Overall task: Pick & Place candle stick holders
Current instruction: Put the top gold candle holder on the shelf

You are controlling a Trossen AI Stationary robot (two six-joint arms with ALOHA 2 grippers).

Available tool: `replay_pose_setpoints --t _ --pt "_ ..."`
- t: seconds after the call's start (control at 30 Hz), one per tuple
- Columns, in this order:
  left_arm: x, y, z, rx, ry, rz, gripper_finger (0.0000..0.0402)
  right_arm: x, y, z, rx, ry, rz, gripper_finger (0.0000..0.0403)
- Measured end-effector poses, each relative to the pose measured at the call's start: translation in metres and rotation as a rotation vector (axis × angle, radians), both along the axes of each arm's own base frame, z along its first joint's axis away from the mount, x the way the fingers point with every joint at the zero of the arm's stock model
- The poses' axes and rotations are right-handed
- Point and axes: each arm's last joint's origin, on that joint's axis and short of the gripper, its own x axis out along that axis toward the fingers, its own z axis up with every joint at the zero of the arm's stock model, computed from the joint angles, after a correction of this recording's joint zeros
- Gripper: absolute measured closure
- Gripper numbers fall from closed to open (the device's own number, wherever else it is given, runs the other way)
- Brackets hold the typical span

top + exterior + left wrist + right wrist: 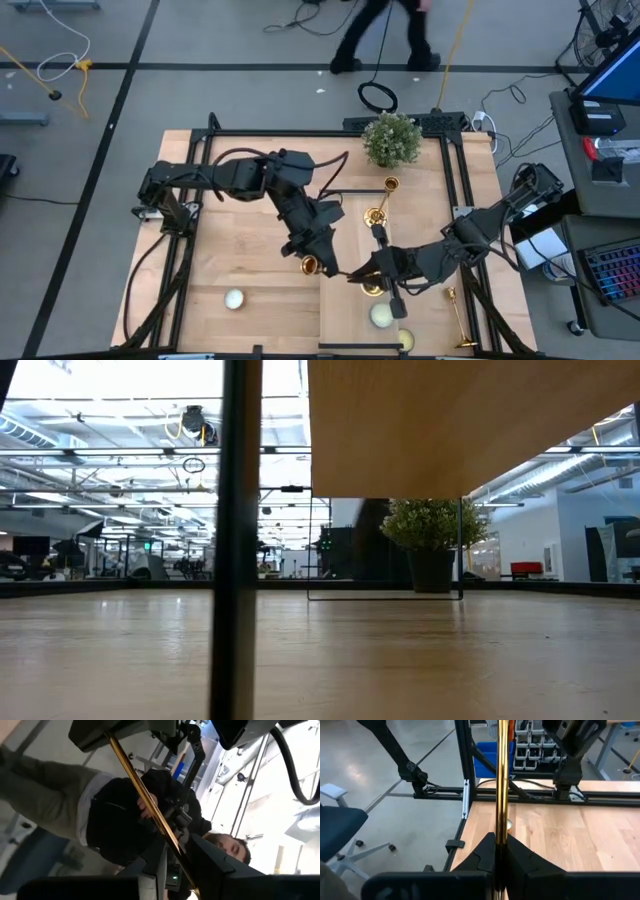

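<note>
Wood table (250,260), grey floor around; only right hand clamped on candlestick (502,785).

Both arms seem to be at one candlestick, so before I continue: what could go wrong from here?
The right gripper is clamped on the candlestick only by its thin, shiny stem. It could pivot or slip if the left gripper, close beside it, pulls away. When it is lowered, its base might knock the candle lying on the table near the right gripper.
</note>
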Motion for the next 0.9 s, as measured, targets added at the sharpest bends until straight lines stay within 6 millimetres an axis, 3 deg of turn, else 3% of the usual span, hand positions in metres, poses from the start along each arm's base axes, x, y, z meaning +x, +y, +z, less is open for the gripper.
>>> replay_pose_setpoints --t 0.17,0.4,0.7,0.9 --pt "0.000 0.004 -0.002 0.033 -0.016 0.000 0.0319 -0.001 0.000 0.001 0.028 0.008 0.005 0.0395" --pt "-0.002 0.003 -0.009 0.008 0.094 -0.027 0.0319 -0.001 0.002 0.002 0.053 -0.002 0.030 0.0395" --pt "-0.007 -0.002 -0.011 -0.044 0.163 -0.174 0.0318 -0.001 0.004 0.005 0.061 -0.034 0.026 0.0395" --pt "-0.016 0.004 -0.028 0.088 0.120 -0.258 0.0318 -0.003 0.006 0.005 0.061 -0.034 0.036 0.0395"
